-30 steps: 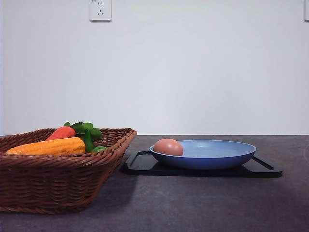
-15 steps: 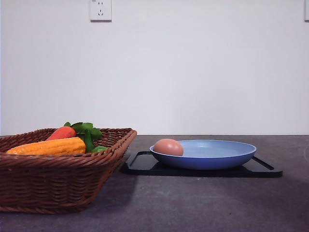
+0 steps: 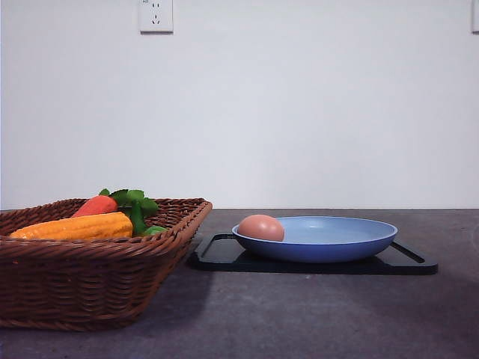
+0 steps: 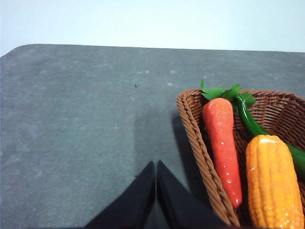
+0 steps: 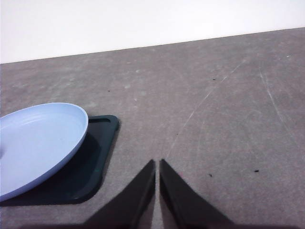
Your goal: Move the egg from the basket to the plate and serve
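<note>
- Front view gives me the egg [image 3: 260,227] lying in the plate [image 3: 337,243], at its left side against the rim
- I see the plate sitting on a flat black tray [image 3: 224,254], whose handle ends stick out to left and right of it
- I have the basket [image 3: 90,284] at the near left on the dark table [image 3: 314,321], just beside the tray's left end; whether they touch I cannot tell
- I see a corn cob [image 3: 75,226], a carrot [image 3: 95,206] and a green vegetable [image 3: 137,213] in the basket
- On the left wrist view the left gripper [image 4: 156,179] has its fingers pressed together with nothing between them, over bare table just beside the basket's rim [image 4: 195,133]
- On the right wrist view the right gripper [image 5: 157,176] is likewise closed up and empty, over bare table near the tray's [image 5: 95,162] right end, the plate [image 5: 33,143] beyond it
</note>
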Robot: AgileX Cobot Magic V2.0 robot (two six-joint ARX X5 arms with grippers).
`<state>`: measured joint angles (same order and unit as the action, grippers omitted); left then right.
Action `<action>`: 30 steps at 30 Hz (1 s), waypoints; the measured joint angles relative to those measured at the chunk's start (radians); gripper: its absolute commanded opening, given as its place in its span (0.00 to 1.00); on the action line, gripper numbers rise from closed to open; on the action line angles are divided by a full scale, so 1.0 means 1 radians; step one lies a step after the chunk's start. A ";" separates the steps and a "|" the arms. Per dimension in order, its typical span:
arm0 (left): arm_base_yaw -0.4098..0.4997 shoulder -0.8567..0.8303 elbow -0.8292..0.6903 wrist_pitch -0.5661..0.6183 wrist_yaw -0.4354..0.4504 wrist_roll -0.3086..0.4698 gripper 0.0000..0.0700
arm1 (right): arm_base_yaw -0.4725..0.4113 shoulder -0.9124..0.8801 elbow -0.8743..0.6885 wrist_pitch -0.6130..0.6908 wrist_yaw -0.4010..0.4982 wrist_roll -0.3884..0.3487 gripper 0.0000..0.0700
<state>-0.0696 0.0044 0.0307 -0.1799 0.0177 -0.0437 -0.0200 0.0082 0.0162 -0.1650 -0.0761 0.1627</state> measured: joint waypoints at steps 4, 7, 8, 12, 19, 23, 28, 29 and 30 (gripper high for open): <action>0.000 0.000 0.000 0.000 0.000 0.000 0.00 | 0.000 0.000 0.000 0.000 0.000 0.000 0.00; 0.000 0.000 0.000 0.000 0.000 0.000 0.00 | 0.000 0.000 0.000 0.000 0.000 0.000 0.00; 0.000 0.000 0.000 0.000 0.000 0.000 0.00 | 0.000 0.000 0.000 0.000 0.000 0.000 0.00; 0.000 0.000 0.000 0.000 0.000 0.000 0.00 | 0.000 0.000 0.000 0.000 0.000 0.000 0.00; 0.000 0.000 0.000 0.000 0.000 0.000 0.00 | 0.000 0.000 0.000 0.000 0.000 0.000 0.00; 0.000 0.000 0.000 0.000 0.000 0.000 0.00 | 0.000 0.000 0.000 0.000 0.000 0.000 0.00; 0.000 0.000 0.000 0.000 0.000 0.000 0.00 | 0.000 0.000 0.000 0.000 0.000 0.000 0.00; 0.000 0.000 0.000 0.000 0.000 0.000 0.00 | 0.000 0.000 0.000 0.000 0.000 0.000 0.00; 0.000 0.000 0.000 0.000 0.000 0.000 0.00 | 0.000 0.000 0.000 0.000 0.000 0.000 0.00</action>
<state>-0.0696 0.0044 0.0307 -0.1799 0.0177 -0.0436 -0.0200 0.0082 0.0162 -0.1649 -0.0761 0.1631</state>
